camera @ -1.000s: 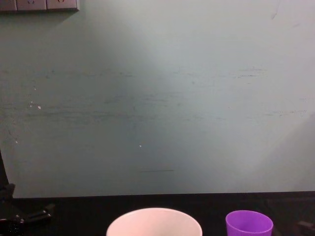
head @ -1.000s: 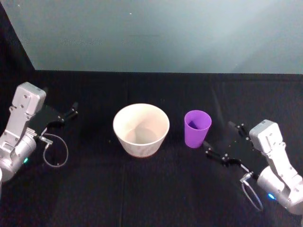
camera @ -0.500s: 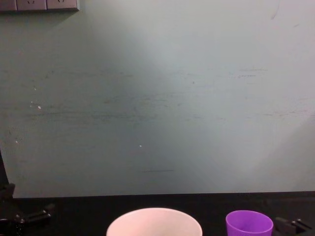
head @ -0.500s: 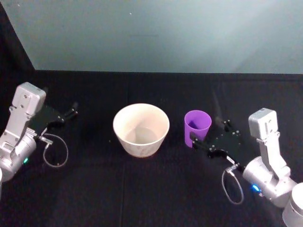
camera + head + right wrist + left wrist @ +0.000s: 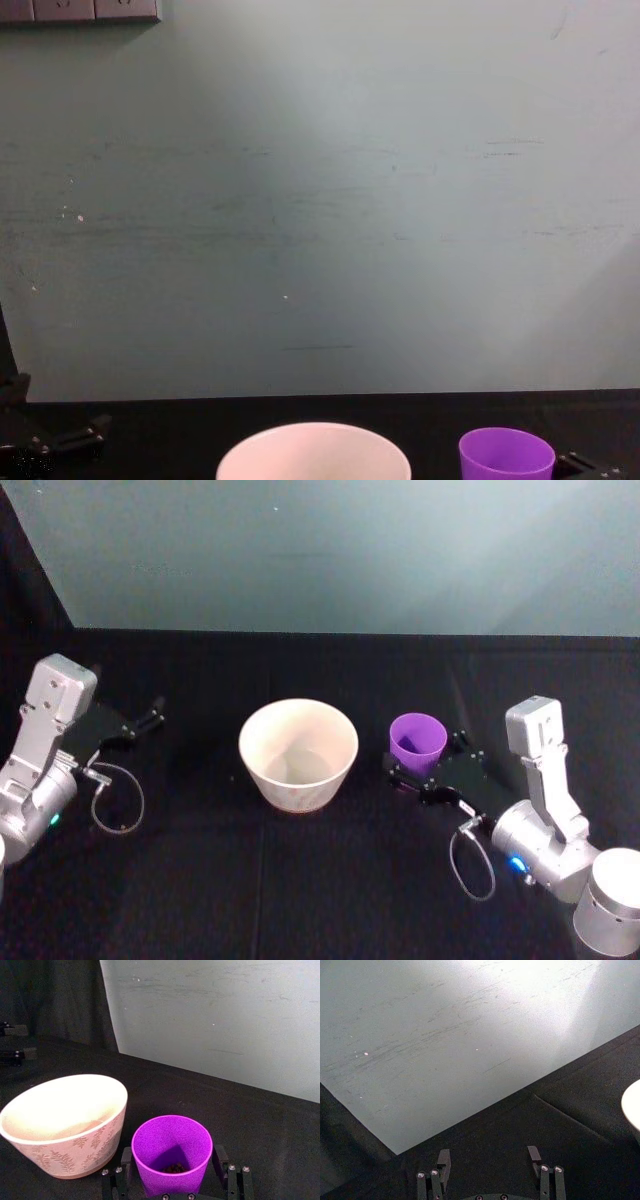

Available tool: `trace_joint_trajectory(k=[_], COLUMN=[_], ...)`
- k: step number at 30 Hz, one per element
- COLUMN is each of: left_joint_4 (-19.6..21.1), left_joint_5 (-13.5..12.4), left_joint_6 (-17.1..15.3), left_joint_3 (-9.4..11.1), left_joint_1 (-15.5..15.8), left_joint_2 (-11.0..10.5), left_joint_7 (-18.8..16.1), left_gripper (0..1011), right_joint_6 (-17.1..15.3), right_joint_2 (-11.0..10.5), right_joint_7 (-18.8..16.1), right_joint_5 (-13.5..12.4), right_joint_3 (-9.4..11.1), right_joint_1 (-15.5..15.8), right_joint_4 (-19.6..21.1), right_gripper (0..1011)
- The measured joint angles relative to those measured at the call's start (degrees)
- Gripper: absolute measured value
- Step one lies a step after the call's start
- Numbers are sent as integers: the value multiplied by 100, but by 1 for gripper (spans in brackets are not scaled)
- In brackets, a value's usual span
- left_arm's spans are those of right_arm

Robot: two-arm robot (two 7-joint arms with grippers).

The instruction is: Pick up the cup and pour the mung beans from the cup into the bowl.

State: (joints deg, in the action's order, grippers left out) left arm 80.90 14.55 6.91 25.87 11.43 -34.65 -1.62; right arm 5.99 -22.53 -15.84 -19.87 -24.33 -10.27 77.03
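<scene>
This looks like a robotics lab bench rather than a home. The table (image 5: 300, 890) is draped wholly in black cloth, and a bare, scuffed grey-green wall (image 5: 320, 200) rises behind its far edge with sockets (image 5: 95, 9) high up. A grey left arm (image 5: 40, 760) and right arm (image 5: 545, 780) flank it.

The cup (image 5: 417, 743) is small, bright purple and tapered. It stands upright on the black counter (image 5: 300, 880), just beside the bowl (image 5: 298, 783), on the robot's right of it, not touching. A small heap of mung beans (image 5: 174, 1168) lies on its bottom. The bowl is wide, pale pinkish-white, upright, with a leaf pattern on its outer wall.
</scene>
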Motion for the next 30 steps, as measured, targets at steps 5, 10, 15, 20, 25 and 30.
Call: trace_joint_trajectory(k=[5,10,15,20,25,30], left_joint_4=[0,0,0,0,0,0], left_joint_5=[0,0,0,0,0,0], left_joint_6=[0,0,0,0,0,0], left_joint_3=[0,-1,-1,-1,0,0], left_joint_1=[0,0,0,0,0,0], left_joint_2=[0,0,0,0,0,0], left_joint_7=[0,0,0,0,0,0], left_gripper=[1000,1000,1000,1000,1000,1000], right_joint_6=[-9,-3,0,-9,-52,-139], right_joint_2=[103,199,250,281,279,256], right_joint_7=[-62,-121,-134,-138,-137,-132], right_joint_5=[65,136,184,260,331,346], right_joint_3=[11,46,109,167,226,375], right_joint_1=[-94,-163,-160,-127,-67,6], right_joint_4=[-146,-271,-282,-232,-65,283], right_gripper=[1002,1002,933,812,743,729])
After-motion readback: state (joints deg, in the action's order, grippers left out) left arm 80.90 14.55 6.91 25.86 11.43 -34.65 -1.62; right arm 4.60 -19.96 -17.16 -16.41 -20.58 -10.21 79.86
